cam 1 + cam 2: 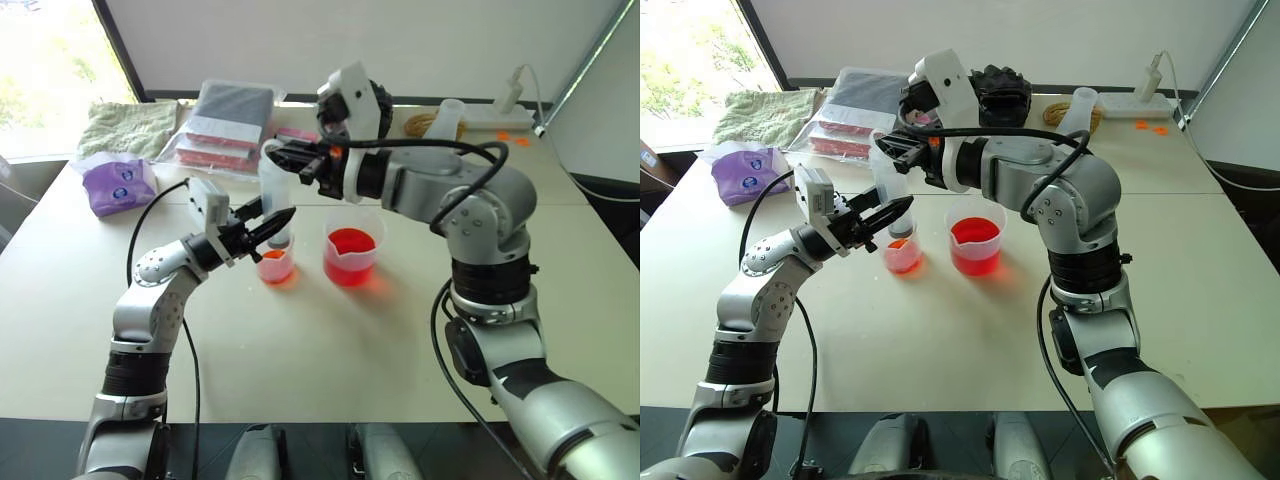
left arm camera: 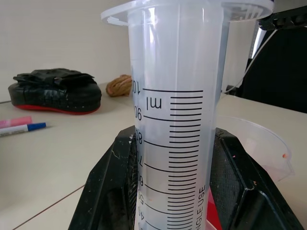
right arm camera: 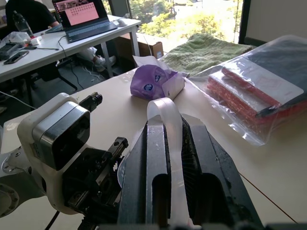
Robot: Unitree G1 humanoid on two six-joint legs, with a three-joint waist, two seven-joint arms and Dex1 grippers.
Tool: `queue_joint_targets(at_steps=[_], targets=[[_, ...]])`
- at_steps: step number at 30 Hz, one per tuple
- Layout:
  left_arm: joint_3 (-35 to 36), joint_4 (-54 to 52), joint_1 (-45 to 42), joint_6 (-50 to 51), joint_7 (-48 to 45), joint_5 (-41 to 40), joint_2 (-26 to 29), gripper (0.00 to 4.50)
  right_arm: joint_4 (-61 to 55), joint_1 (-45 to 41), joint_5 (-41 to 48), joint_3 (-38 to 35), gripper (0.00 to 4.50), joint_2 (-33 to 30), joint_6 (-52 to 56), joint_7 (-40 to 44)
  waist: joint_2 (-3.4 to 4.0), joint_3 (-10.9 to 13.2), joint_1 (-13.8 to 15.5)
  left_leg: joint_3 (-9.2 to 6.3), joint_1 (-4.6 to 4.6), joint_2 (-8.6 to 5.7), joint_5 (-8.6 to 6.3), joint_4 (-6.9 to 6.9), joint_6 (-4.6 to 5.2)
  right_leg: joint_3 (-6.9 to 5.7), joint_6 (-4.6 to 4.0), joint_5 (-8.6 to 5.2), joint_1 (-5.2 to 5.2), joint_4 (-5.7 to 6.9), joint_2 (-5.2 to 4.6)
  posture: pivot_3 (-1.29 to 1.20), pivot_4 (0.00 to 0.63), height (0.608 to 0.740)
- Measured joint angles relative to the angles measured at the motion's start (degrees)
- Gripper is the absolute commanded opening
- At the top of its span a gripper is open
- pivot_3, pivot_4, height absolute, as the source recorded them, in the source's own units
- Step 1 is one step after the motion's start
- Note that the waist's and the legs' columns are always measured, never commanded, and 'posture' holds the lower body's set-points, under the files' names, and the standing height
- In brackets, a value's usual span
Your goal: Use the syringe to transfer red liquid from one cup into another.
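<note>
The syringe (image 1: 273, 195) is held upright above the table, its clear barrel (image 2: 175, 120) marked with a millilitre scale. My left gripper (image 1: 278, 222) is shut on the barrel low down. My right gripper (image 1: 282, 157) is shut on the white plunger top (image 3: 168, 124) above it. The syringe's tip points down into the smaller, narrower cup (image 1: 276, 266), which holds a shallow orange-red layer. The wider cup (image 1: 351, 256) with deep red liquid (image 1: 351, 243) stands just to the right of it, apart from both grippers.
At the back left lie a purple tissue pack (image 1: 120, 185), a green towel (image 1: 128, 125) and a bagged stack of red-and-grey pads (image 1: 225, 125). A twine roll (image 1: 430, 125) and a power strip (image 1: 500, 115) sit at the back right. Pens (image 2: 21, 125) lie near a black pad (image 2: 55, 91).
</note>
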Motion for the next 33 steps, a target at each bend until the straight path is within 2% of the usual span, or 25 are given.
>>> queue_joint_targets(at_steps=[33], targets=[[0.0, 0.04, -0.06, 0.01, -0.44, 0.4, 0.05, 1.48, -1.14, 0.71, -1.87, -0.02, 0.06, -0.08, 0.08, 2.2, 0.0, 0.0, 0.01, 0.0, 0.0, 0.0, 0.0, 0.0, 0.0, 0.0, 0.0, 0.0, 0.0, -0.01, 0.0, 0.0, 0.15, 0.74]])
